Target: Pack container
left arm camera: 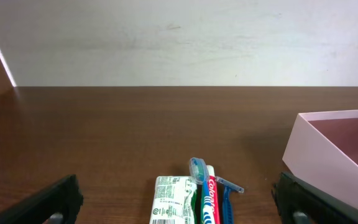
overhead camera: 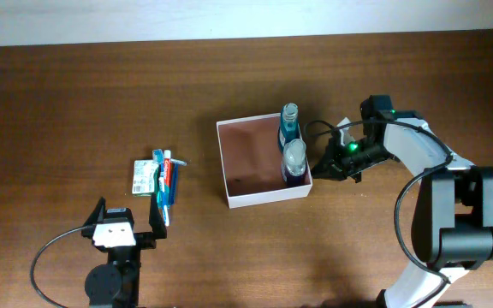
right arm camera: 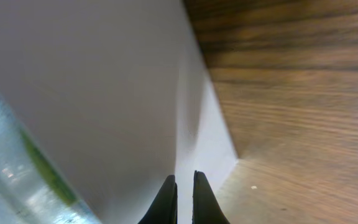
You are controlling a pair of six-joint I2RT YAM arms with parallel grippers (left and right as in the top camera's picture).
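Note:
The container (overhead camera: 264, 198) is a square shallow box with white walls and a reddish-brown inside, at the table's middle. Two blue bottles (overhead camera: 289, 125) (overhead camera: 294, 161) stand upright inside, along its right wall. My right gripper (overhead camera: 319, 167) is at that right wall. In the right wrist view its fingers (right arm camera: 184, 182) are nearly closed just outside the thin white wall (right arm camera: 194, 118), and a bottle (right arm camera: 17, 168) shows at the left. My left gripper (overhead camera: 127, 214) is open and empty, just in front of the toiletries. The container's corner also shows in the left wrist view (left arm camera: 328, 149).
A green-and-white packet (overhead camera: 145, 178), a Colgate toothpaste tube (overhead camera: 167, 180), a toothbrush and a blue razor lie together at the left. They lie between my left fingers in the left wrist view (left arm camera: 179, 199). A pale wall runs along the far table edge.

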